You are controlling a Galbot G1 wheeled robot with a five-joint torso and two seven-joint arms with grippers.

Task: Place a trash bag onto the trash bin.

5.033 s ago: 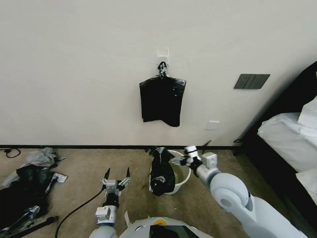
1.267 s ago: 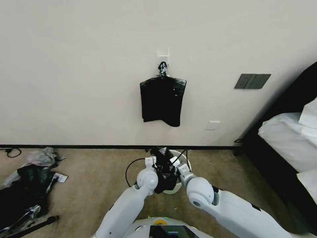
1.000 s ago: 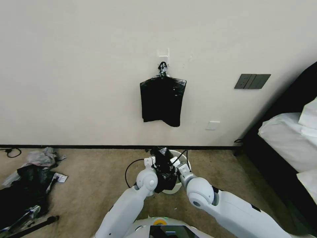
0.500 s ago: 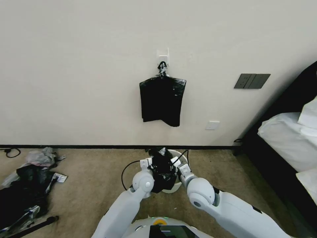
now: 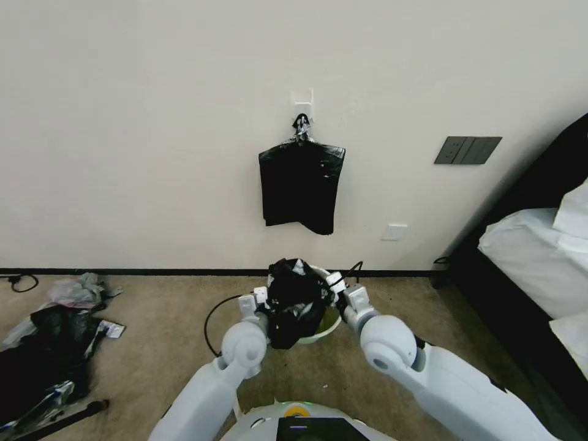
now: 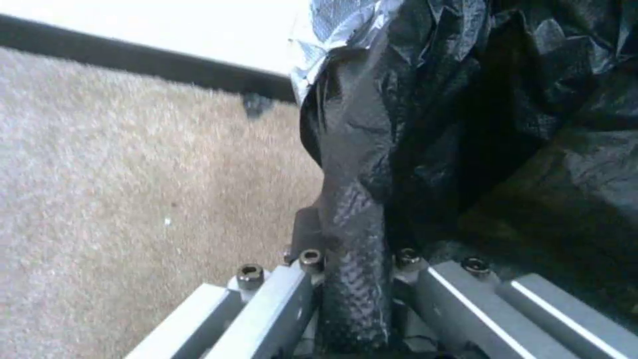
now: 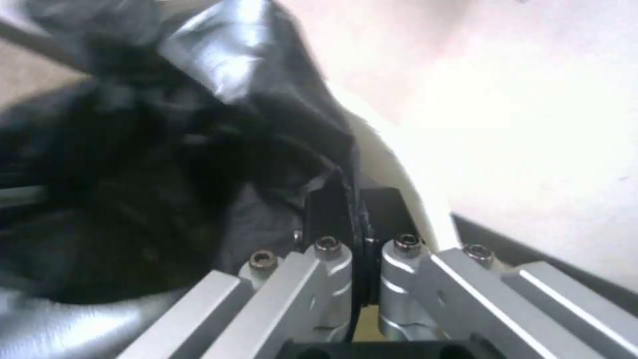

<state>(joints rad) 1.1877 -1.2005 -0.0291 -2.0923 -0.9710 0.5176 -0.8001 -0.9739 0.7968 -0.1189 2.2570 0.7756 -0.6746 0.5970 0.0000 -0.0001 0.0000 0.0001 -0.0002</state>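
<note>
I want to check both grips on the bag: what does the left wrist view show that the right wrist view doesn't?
The left wrist view alone shows the left gripper shut on a twisted fold of the trash bag, with carpet and a dark baseboard beyond. The right wrist view alone shows the right gripper shut on a thin edge of the bag beside the trash bin rim. Both show crumpled black plastic and a shut gripper on it.
</note>
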